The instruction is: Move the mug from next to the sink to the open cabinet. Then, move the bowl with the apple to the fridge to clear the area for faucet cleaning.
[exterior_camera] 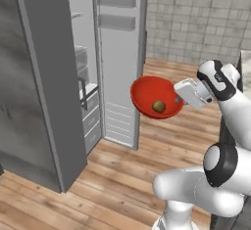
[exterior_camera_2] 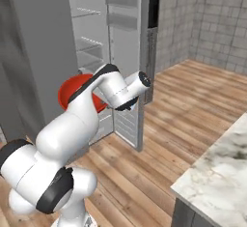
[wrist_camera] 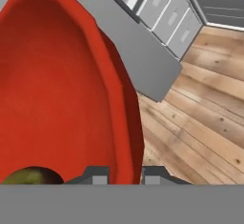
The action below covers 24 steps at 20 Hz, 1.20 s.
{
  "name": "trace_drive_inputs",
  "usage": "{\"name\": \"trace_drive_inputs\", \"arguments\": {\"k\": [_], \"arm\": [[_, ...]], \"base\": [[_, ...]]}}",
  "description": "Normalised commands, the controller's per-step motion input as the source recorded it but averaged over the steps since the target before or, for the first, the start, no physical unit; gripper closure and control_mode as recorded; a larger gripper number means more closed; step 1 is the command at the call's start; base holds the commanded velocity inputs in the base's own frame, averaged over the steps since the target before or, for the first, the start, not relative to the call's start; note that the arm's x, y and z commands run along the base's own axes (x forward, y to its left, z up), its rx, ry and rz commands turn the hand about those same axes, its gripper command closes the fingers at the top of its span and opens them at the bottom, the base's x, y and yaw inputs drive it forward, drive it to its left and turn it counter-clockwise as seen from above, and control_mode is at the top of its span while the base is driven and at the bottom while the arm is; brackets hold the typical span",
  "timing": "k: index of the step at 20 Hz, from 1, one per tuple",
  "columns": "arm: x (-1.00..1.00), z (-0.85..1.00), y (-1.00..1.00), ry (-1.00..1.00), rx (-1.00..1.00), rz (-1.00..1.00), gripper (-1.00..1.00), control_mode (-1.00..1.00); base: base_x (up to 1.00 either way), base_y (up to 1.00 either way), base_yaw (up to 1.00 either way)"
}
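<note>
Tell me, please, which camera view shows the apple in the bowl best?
The left base view: the apple sits whole and unobstructed inside the tilted red bowl. The hand view catches just its top at the bottom edge, cut off by the frame. In the right base view the arm covers most of the bowl, hiding the apple.

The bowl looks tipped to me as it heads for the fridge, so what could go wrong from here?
1. The bowl hangs tilted in the air, pinched by the gripper at one spot on its rim; the apple sits low inside and could roll out.
2. The open fridge door stands close beside the bowl, so the bowl might clip it.
</note>
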Motion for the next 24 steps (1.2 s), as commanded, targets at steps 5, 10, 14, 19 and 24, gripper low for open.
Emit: {"name": "trace_drive_inputs", "arguments": {"k": [5,10,14,19,24], "arm": [[0.00,0.00,0.00,0.00,0.00,0.00,1.00,1.00],[0.00,0.00,0.00,0.00,0.00,0.00,1.00,1.00],[0.00,0.00,0.00,0.00,0.00,0.00,1.00,1.00],[0.00,0.00,0.00,0.00,0.00,0.00,1.00,1.00],[0.00,0.00,0.00,0.00,0.00,0.00,1.00,1.00]], "base": [[1.00,1.00,-0.14],[1.00,0.87,-0.27],[1.00,0.22,-0.44],[1.00,-0.04,-0.30],[1.00,-0.19,-0.05]]}}
